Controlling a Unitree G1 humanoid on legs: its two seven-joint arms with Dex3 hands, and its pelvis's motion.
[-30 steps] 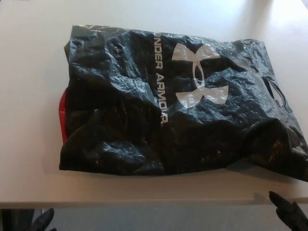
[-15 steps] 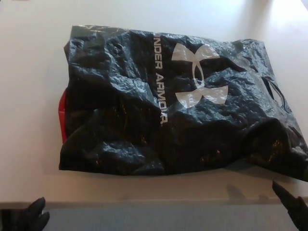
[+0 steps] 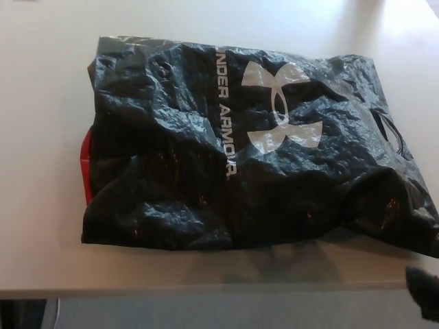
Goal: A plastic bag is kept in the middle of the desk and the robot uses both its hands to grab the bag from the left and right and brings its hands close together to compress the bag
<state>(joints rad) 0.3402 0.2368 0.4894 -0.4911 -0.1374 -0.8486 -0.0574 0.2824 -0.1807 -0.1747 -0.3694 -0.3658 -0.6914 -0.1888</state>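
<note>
One desk (image 3: 41,205) was present: a flat, smooth, pale surface filling most of the head view, with its near edge running straight across the lower part of the picture. One plastic bag (image 3: 171,171) lay flat on the middle of the desk. The bag was black, glossy and heavily crumpled, roughly rectangular, with one white logo (image 3: 281,106) and one line of white lettering (image 3: 226,116) printed across its upper face. A cut-out handle (image 3: 391,133) showed at the bag's right end. One strip of red material (image 3: 85,168) protruded from under the bag's left edge; its nature could not be determined. One robot hand was in view: the right hand (image 3: 425,291), a dark shape at the lower right corner, cut off by the frame. It sat below the desk's near edge, near the bag's lower right corner but apart from it, with no contact. Whether its fingers were apart or together could not be determined. The left hand did not show.
</note>
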